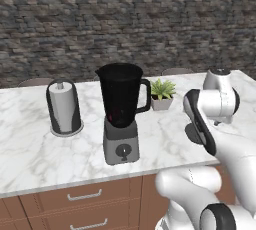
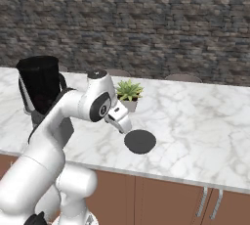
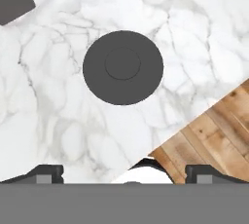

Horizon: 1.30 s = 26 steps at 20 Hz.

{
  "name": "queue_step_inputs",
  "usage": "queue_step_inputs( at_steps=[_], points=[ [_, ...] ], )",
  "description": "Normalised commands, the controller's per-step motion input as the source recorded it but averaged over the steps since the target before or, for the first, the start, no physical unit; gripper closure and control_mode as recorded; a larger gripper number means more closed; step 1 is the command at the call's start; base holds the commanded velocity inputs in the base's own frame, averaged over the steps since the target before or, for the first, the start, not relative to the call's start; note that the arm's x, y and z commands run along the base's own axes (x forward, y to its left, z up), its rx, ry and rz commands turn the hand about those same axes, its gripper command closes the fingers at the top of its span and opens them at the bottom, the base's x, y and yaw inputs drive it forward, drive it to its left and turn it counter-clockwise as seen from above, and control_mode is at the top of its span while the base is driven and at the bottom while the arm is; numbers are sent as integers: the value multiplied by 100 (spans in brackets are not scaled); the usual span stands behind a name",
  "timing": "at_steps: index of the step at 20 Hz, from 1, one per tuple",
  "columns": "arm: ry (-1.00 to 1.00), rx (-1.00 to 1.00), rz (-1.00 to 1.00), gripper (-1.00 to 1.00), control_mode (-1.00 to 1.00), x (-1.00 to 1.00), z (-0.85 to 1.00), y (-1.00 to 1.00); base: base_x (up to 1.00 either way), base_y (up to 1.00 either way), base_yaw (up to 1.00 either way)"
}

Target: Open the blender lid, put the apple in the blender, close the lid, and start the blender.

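Setting: marble counter (image 1: 30,149) under a dark stone wall, wooden drawers below.
Blender lid: blender lid (image 3: 122,67) lies flat on the marble, knob up, well apart from the blender (image 1: 121,111) and near the counter's front edge.
Apple: a dark-red shape low inside the jar may be the apple (image 1: 116,115); too murky to be sure.
Blender: jar top stands open, dial facing front.
Gripper: gripper (image 3: 124,173) hangs above the lid, fingers spread wide with nothing between them.
Step, as I judge it: picking the lid up to close the jar.
Risk 1: a flat disc with a low knob gives little to pinch; an off-centre descent could slide it toward the edge and the floor.
Risk 2: a tilted carry could seat the lid crooked on the rim.
Nearby: potted plant (image 2: 128,94) beside the arm's path; paper-towel roll (image 1: 63,106) beyond the blender.
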Motion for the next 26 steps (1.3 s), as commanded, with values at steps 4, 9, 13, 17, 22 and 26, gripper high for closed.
queue_step_inputs(
  at_steps=[4,9,13,17,22,26],
  points=[
    [18,9,-3,-100,-100,18,-47,-89,0,0,0],
    [17,6,0,-100,-100,44,-30,-53,0,0,0],
    [13,6,5,-100,-100,53,-29,-9,0,0,0],
    [8,6,8,-100,-100,49,-35,0,0,0,0],
    [4,2,6,-100,-100,42,-50,0,0,0,0],
    [0,0,3,-100,-100,32,-54,0,0,0,0]
  ],
)
